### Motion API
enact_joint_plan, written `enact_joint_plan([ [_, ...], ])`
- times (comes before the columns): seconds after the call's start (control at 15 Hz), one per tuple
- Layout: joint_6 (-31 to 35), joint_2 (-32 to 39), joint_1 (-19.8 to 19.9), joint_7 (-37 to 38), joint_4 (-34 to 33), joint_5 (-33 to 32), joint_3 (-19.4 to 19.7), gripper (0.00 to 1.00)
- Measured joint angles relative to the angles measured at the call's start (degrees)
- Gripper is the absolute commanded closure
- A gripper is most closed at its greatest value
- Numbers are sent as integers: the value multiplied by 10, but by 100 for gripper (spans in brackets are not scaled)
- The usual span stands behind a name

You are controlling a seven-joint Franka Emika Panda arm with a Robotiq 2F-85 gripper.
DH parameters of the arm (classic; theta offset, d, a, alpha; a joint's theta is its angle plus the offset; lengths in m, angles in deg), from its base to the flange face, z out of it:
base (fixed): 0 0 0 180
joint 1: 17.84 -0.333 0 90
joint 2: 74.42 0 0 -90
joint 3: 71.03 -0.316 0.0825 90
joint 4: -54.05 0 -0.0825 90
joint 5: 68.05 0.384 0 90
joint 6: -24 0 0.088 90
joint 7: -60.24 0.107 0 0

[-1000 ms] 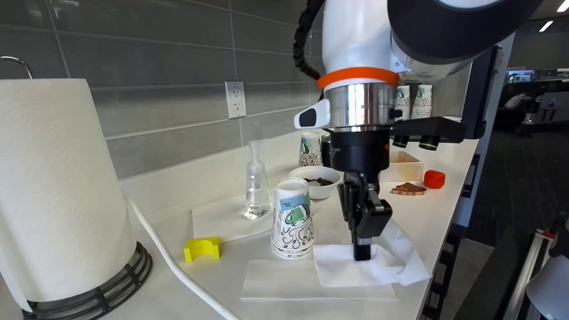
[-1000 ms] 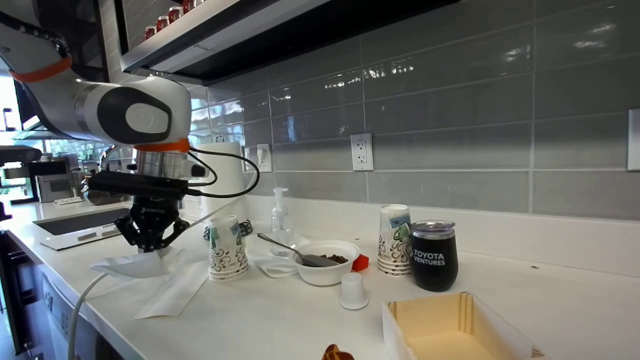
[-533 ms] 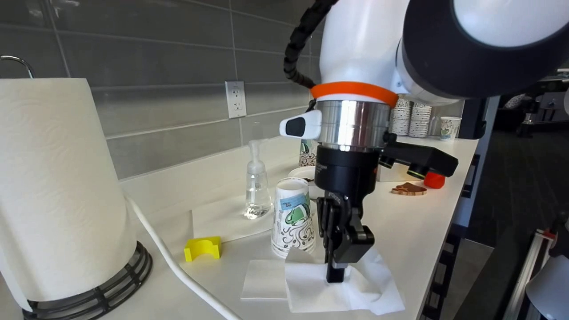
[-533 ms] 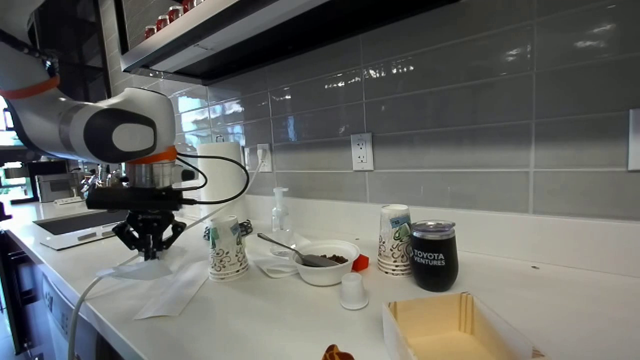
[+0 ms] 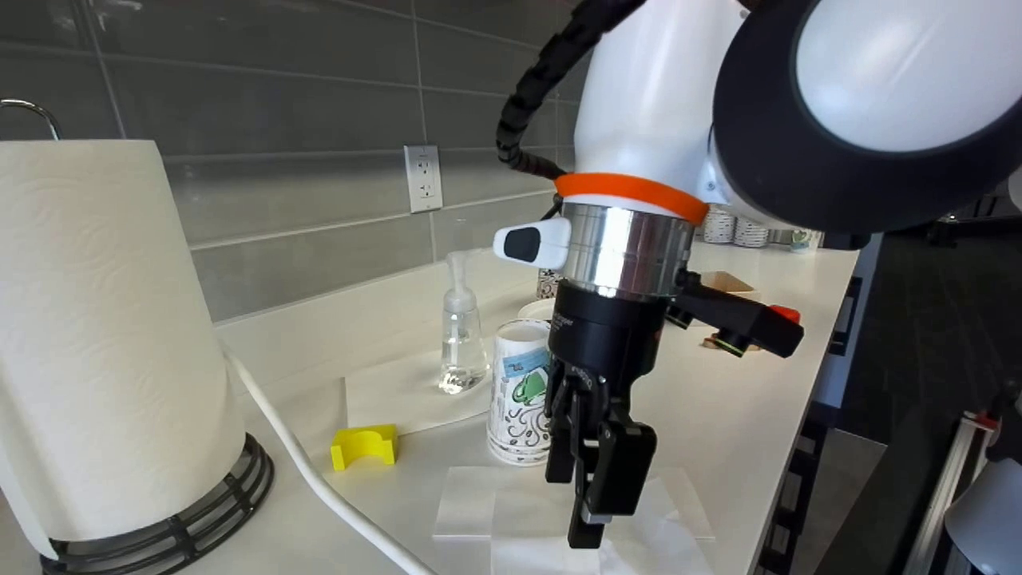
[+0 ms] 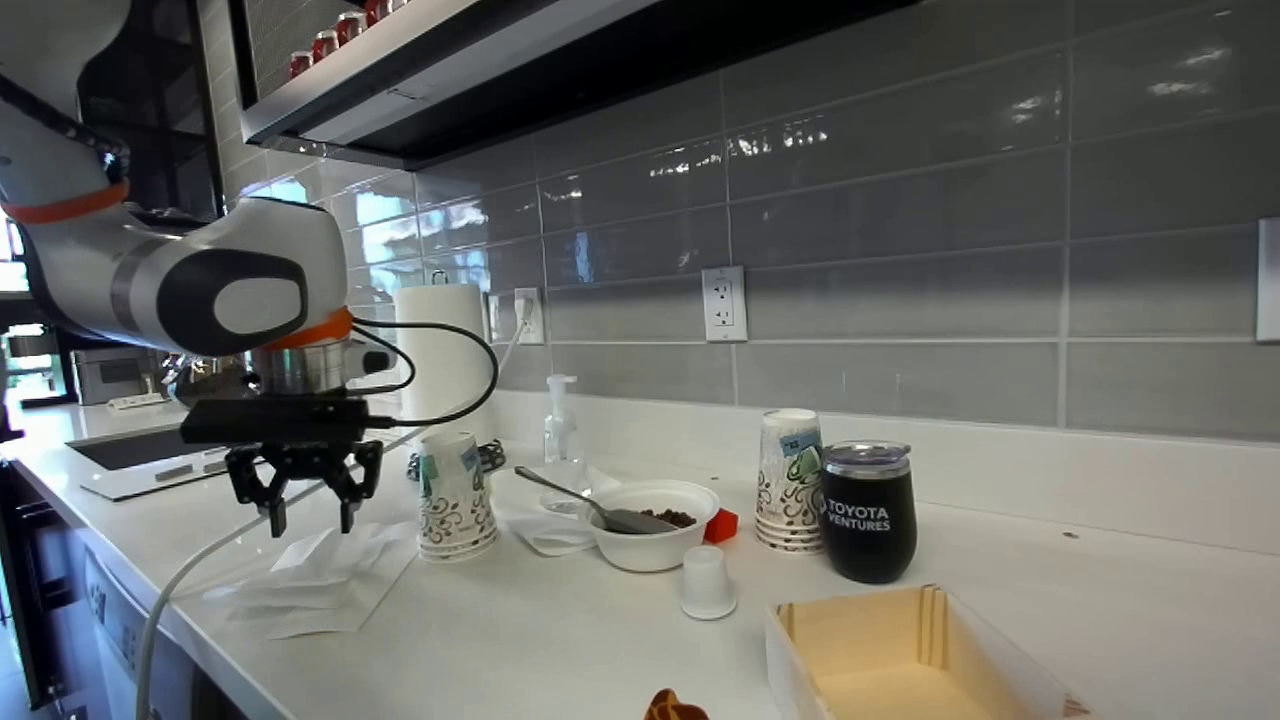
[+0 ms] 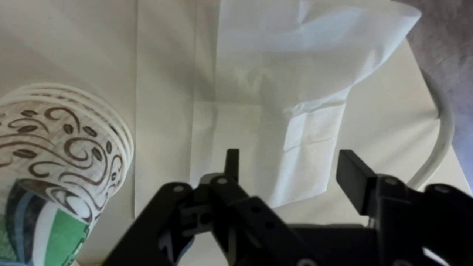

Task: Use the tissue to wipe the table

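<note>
The tissue (image 7: 281, 66), white and creased with one lifted, curling side, lies loose on the white table (image 6: 480, 640). Beneath it a flat white paper sheet (image 5: 463, 503) rests on the counter. My gripper (image 6: 312, 520) stands open over the tissue, its two fingers well apart and pointing down. In the wrist view the gripper (image 7: 288, 159) has nothing held between its fingers; the tissue's near end shows below the gap. An exterior view has the tissue (image 5: 651, 543) partly hidden behind the gripper (image 5: 572, 507) and cut by the bottom edge.
A stack of paper cups (image 5: 520, 399) stands close beside the gripper. Around are a soap bottle (image 5: 461, 343), yellow block (image 5: 364, 446), paper-towel roll (image 5: 104, 335), white cord (image 5: 311, 475), bowl (image 6: 650, 540) with spoon, black tumbler (image 6: 868, 515) and wooden box (image 6: 900, 650). The counter's edge (image 6: 190, 640) is near.
The gripper was shut on the tissue and carried it away from the cups' far side, toward the paper-towel roll end. It has now opened, and the tissue has settled onto the sheet and counter.
</note>
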Motion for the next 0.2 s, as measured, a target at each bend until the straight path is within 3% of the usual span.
enact_joint_plan([
  [0.2, 2, 2, 0, -11, 0, 22, 2, 0],
])
